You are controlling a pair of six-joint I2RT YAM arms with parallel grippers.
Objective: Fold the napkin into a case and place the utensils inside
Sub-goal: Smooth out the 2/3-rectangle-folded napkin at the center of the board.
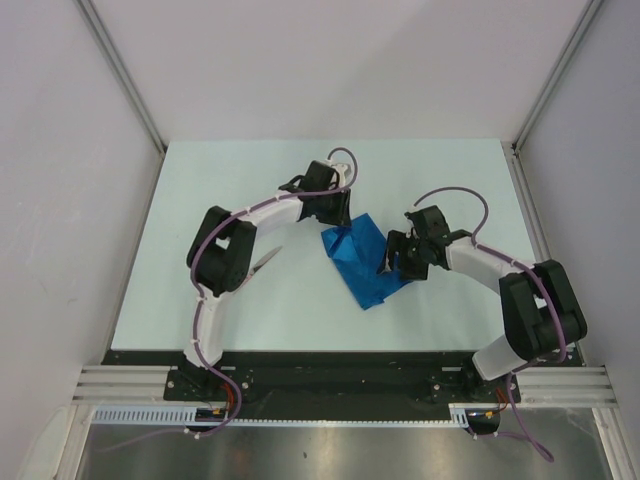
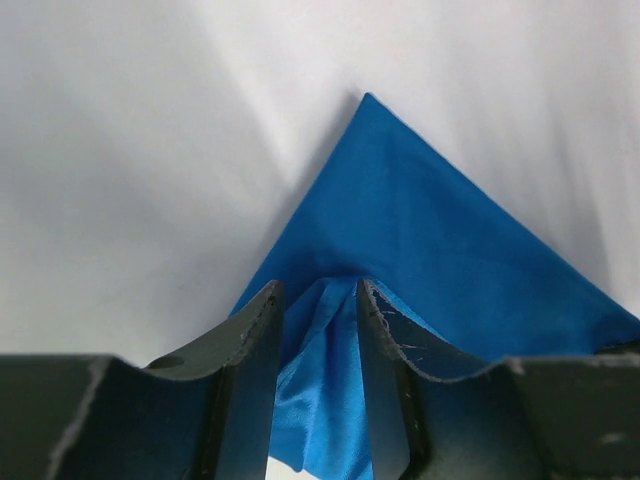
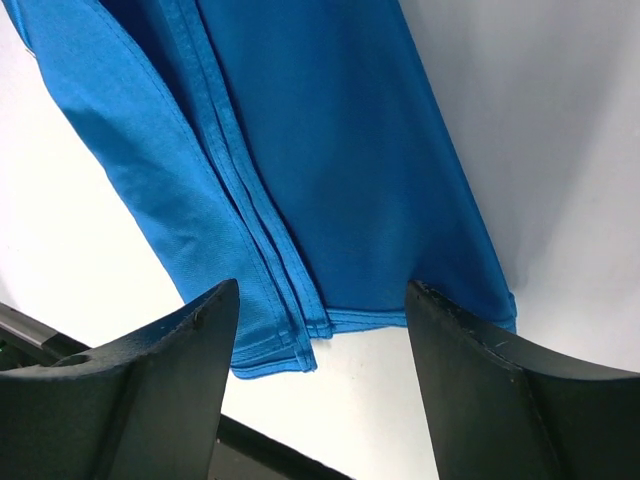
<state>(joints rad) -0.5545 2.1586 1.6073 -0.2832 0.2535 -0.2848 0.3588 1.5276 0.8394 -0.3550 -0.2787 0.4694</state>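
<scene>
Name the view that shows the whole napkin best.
Top external: only it shows nearly the whole napkin, a folded blue shape. Left wrist shows one pointed corner plus a fold between the left pincer's fingers. Right wrist shows only stacked hemmed edges beyond the open right pincer.

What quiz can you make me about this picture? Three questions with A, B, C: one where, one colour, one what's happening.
1. Where is the napkin? A) middle of the table B) on the floor C) far left corner
2. Its colour? A) red B) blue C) yellow
3. The left gripper is? A) wide open B) part open around a napkin fold C) holding a spoon
Answers: 1A, top view shows it there; 2B, all views show blue; 3B, cloth sits between its fingers.
</scene>
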